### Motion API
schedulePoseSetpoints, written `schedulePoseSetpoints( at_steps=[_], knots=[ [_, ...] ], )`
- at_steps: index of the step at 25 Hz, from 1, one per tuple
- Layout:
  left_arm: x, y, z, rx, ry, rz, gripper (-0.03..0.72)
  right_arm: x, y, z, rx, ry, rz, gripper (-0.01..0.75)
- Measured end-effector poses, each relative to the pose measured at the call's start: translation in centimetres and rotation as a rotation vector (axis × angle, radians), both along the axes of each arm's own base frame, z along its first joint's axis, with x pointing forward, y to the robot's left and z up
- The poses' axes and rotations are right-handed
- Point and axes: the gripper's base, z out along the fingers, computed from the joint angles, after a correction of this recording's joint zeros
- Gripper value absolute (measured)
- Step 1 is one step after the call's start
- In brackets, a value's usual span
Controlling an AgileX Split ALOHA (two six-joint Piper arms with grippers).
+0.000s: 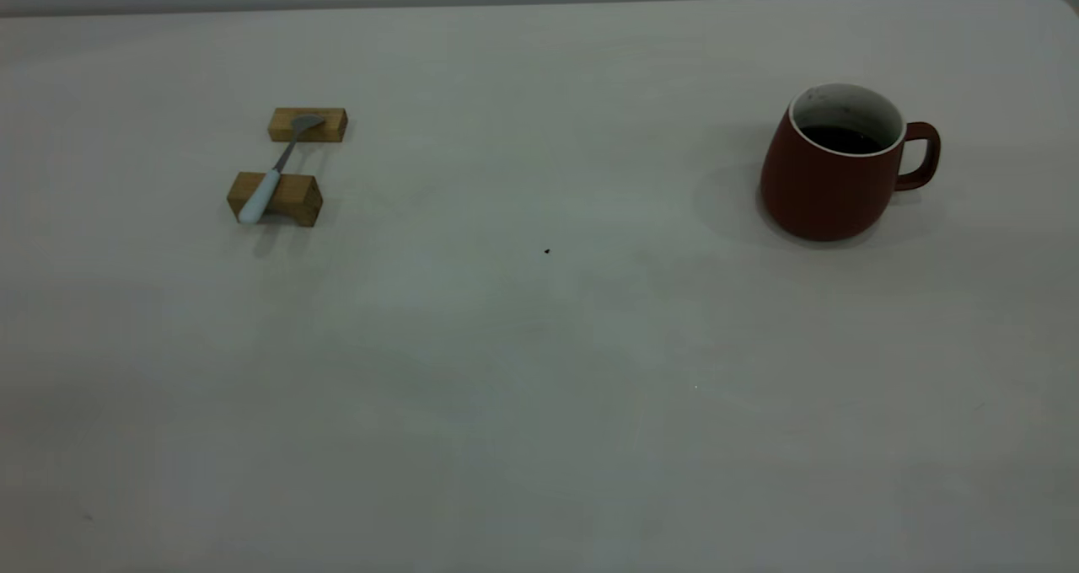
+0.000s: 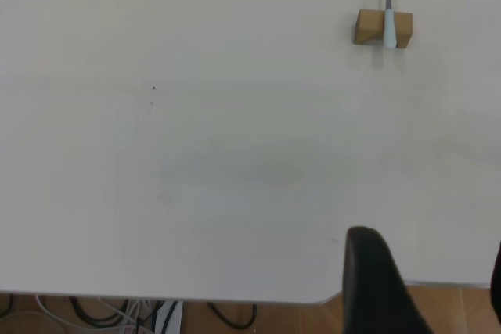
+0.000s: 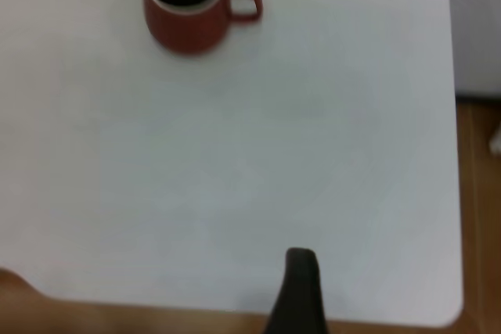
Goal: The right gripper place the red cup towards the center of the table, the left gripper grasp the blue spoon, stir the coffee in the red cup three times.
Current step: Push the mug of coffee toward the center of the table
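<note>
Red cup (image 1: pixel 830 181) stands upright on the bench (image 1: pixel 539 371), coffee (image 1: pixel 843 139) inside; well apart, the blue spoon (image 1: pixel 274 173) bridges two wooden blocks (image 1: pixel 276 199). Only the left pincer's opening shows, in part.

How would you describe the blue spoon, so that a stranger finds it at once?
On the left side of the table, far from the red cup, two wooden blocks lie. The blue spoon bridges them. Only it has a pale blue handle and a grey metal bowl.

The exterior view looks down across the plain off-white counter (image 1: pixel 539 388) from fairly near. Both wrist views hang high above its edges (each sharing one side with it).
</note>
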Motion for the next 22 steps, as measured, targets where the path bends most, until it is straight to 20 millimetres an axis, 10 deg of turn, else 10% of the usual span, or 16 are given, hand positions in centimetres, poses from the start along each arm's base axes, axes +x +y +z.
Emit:
schedulePoseSetpoints(
  at_steps=[8,22],
  knots=[
    [0.0,0.0,0.0,0.0,0.0,0.0,0.438,12.0,-0.4,-3.3,-0.133,0.181,0.133,0.723],
    [0.0,0.0,0.0,0.0,0.0,0.0,0.438,25.9,1.9,-12.5,-0.298,0.349,0.573,0.713]
  ],
)
